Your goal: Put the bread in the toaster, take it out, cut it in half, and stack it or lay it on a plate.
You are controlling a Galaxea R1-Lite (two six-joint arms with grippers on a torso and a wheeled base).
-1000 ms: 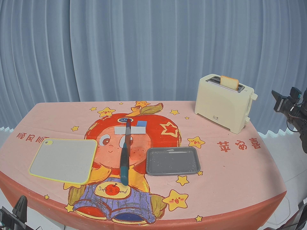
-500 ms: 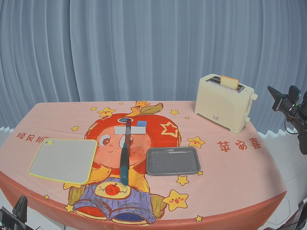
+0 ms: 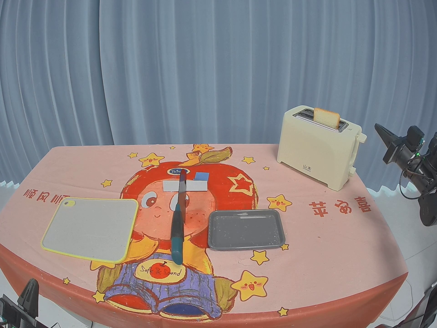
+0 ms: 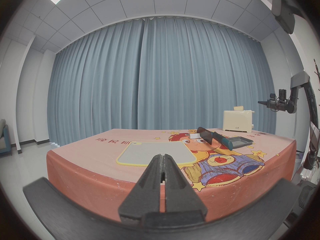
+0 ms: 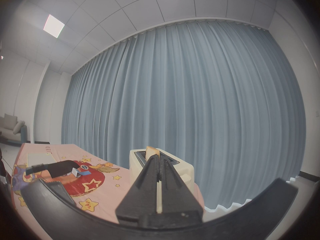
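A cream toaster (image 3: pixel 318 149) stands at the table's far right with a slice of bread (image 3: pixel 326 117) sticking up out of its slot. My right gripper (image 3: pixel 378 129) hangs shut off the table's right side, level with the toaster's top and pointing at it, a short gap away. In the right wrist view the shut fingers (image 5: pixel 159 164) line up with the bread (image 5: pixel 150 151). My left gripper (image 4: pixel 163 160) is shut and empty, low before the table's front left corner. A grey plate (image 3: pixel 246 229) lies at the middle.
A yellow-rimmed cutting board (image 3: pixel 91 228) lies at the front left. A teal-handled knife (image 3: pixel 177 226) rests between board and plate, its blade across a small white and blue block (image 3: pixel 196 181). The toaster's lever (image 3: pixel 362 137) faces the right gripper.
My right gripper has moved left and slightly up, closer to the toaster. Everything on the table and the left arm stayed put.
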